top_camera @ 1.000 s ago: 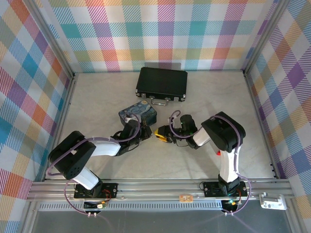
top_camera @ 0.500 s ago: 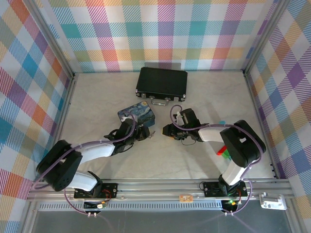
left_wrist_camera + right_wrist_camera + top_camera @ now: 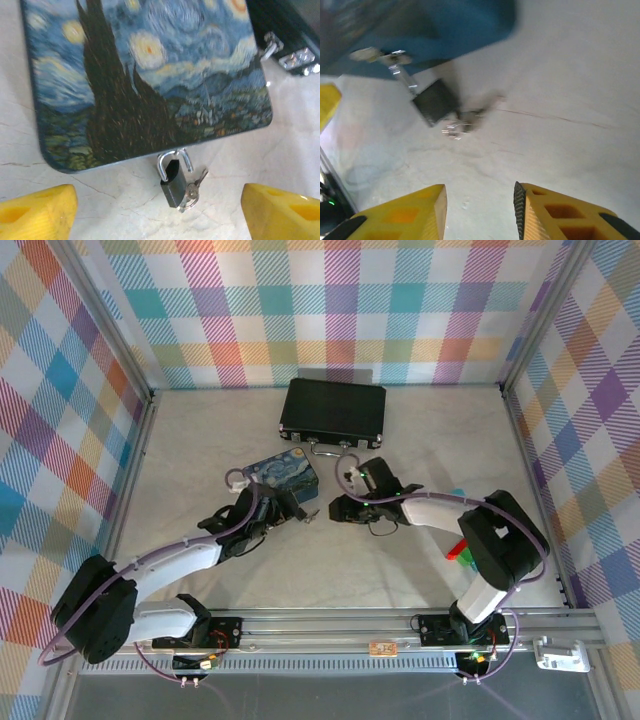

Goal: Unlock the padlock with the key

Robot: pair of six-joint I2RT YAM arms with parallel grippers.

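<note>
The small dark grey padlock (image 3: pixel 175 187) lies on the beige floor against the near edge of the blue swirl-painted box (image 3: pixel 145 75). Its silvery shackle (image 3: pixel 166 162) has one leg free of the body. The thin silvery key (image 3: pixel 196 186) sits at the padlock's side on a small ring. My left gripper (image 3: pixel 159 215) is open, its yellow fingers (image 3: pixel 35 210) wide apart and short of the padlock. From the other side, the right wrist view shows the padlock (image 3: pixel 436 102) and key (image 3: pixel 465 122) blurred, ahead of my open right gripper (image 3: pixel 480 210). From above, the padlock (image 3: pixel 312 513) lies between the left gripper (image 3: pixel 295 508) and the right gripper (image 3: pixel 338 508).
A black case (image 3: pixel 333 410) with silver latches stands behind the blue box (image 3: pixel 283 474). Small green and red things (image 3: pixel 460 555) lie beside the right arm. Plaid walls enclose the floor on three sides.
The two grippers were close together a second ago and have drawn apart. The left gripper has moved further than the right one. The padlock and key now lie free between them.
</note>
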